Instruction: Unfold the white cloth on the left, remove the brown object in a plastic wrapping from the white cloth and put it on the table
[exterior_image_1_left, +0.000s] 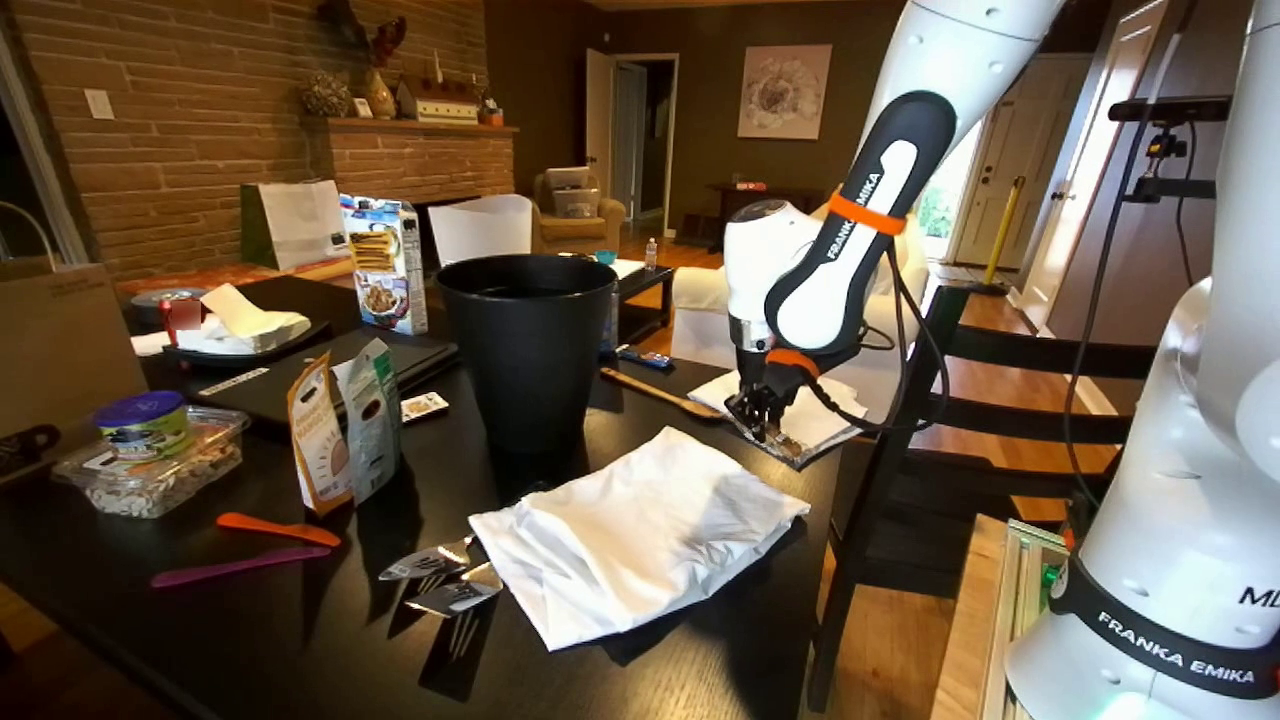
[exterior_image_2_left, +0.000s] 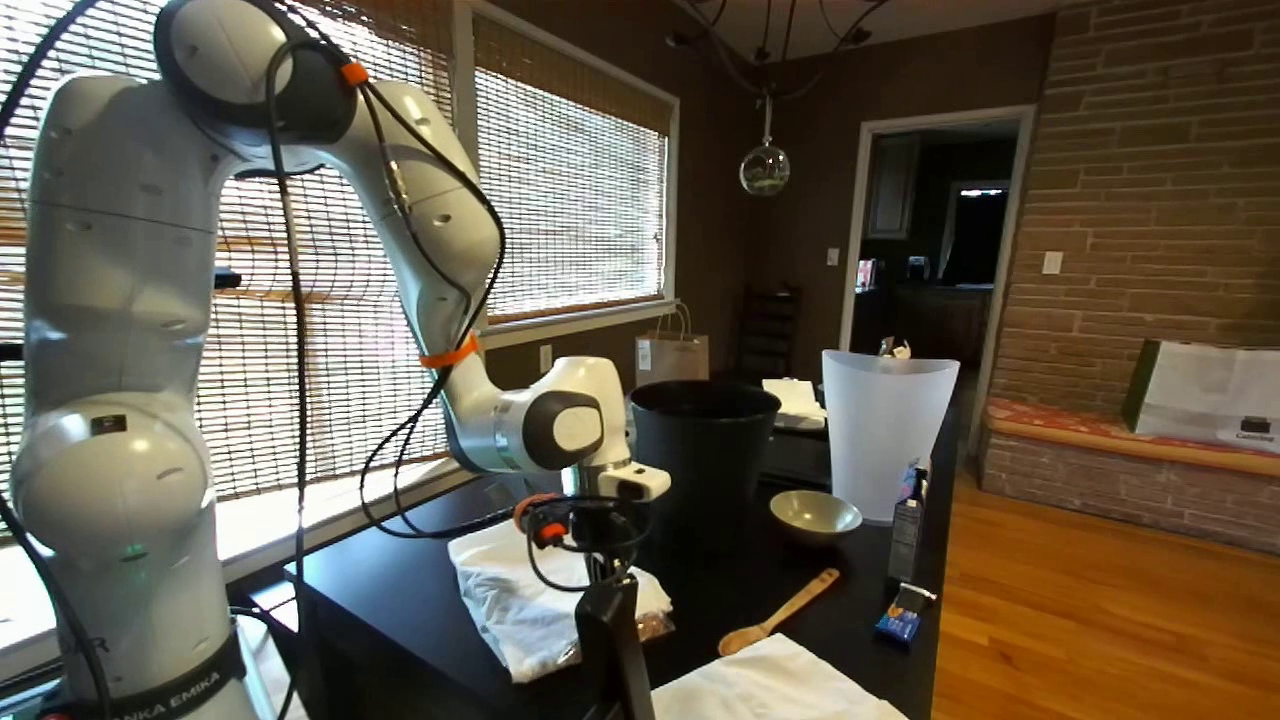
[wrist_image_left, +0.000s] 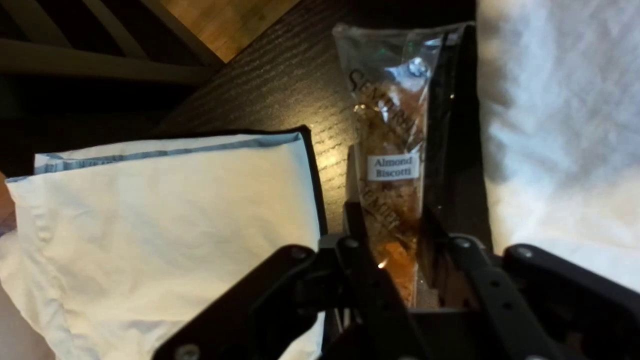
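Observation:
The brown object in a plastic wrapping (wrist_image_left: 390, 130) is a clear packet labelled Almond Biscotti. My gripper (wrist_image_left: 392, 215) has a finger against each long side of its lower half, shut on it. In an exterior view the gripper (exterior_image_1_left: 765, 425) points down with the packet (exterior_image_1_left: 788, 447) at its tips; the packet also shows in an exterior view (exterior_image_2_left: 657, 627). It lies between two cloths, low over or on the dark table (exterior_image_1_left: 640, 680); its exact height cannot be told. The wrinkled large white cloth (exterior_image_1_left: 640, 540) lies beside it, also in an exterior view (exterior_image_2_left: 520, 590) and in the wrist view (wrist_image_left: 560, 125).
A smaller folded white cloth (exterior_image_1_left: 835, 405) lies on the packet's other side, also in the wrist view (wrist_image_left: 175, 215). A black bin (exterior_image_1_left: 530, 370), a wooden spoon (exterior_image_1_left: 660, 392), metal utensils (exterior_image_1_left: 455, 590) and standing pouches (exterior_image_1_left: 320, 440) are on the table. A dark chair (exterior_image_1_left: 900, 480) stands at the edge.

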